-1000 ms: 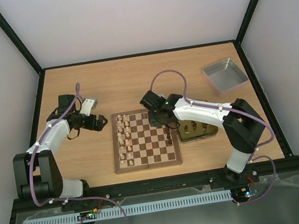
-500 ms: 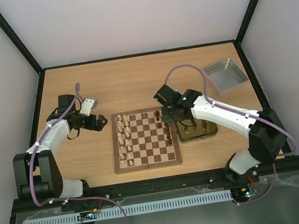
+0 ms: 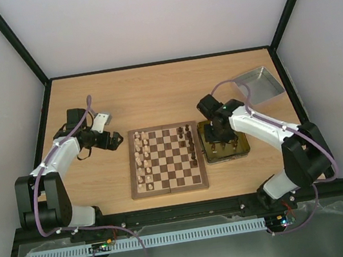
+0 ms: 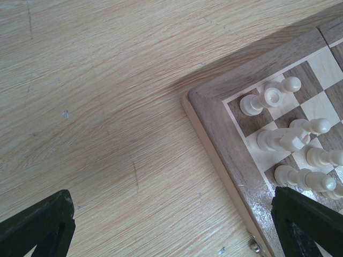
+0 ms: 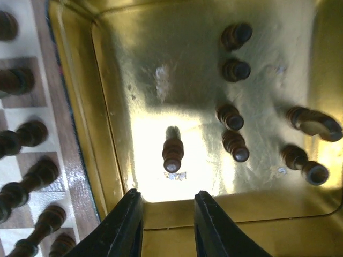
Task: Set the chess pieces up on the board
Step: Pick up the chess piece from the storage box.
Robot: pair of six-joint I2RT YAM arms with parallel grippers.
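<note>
Board point(image 3: 168, 168) checkered dark brown and cream; cream pieces point(image 4: 270, 98), dark brown pieces point(image 5: 172, 155); gold tin point(image 5: 161, 69); silver-grey tray point(image 3: 258, 85).

The place reads as a robotics laboratory, set up as a test cell. A wooden table point(image 3: 152, 86) is closed in by plain white walls point(image 3: 153, 14) and black frame bars point(image 3: 14, 42). Two robot arms are bolted at its near edge (the left arm point(image 3: 58, 156), the right arm point(image 3: 256, 128)). Purple cables point(image 3: 35, 205) are looped along them, and a white slotted cable duct point(image 3: 144, 242) is fixed in front.
</note>
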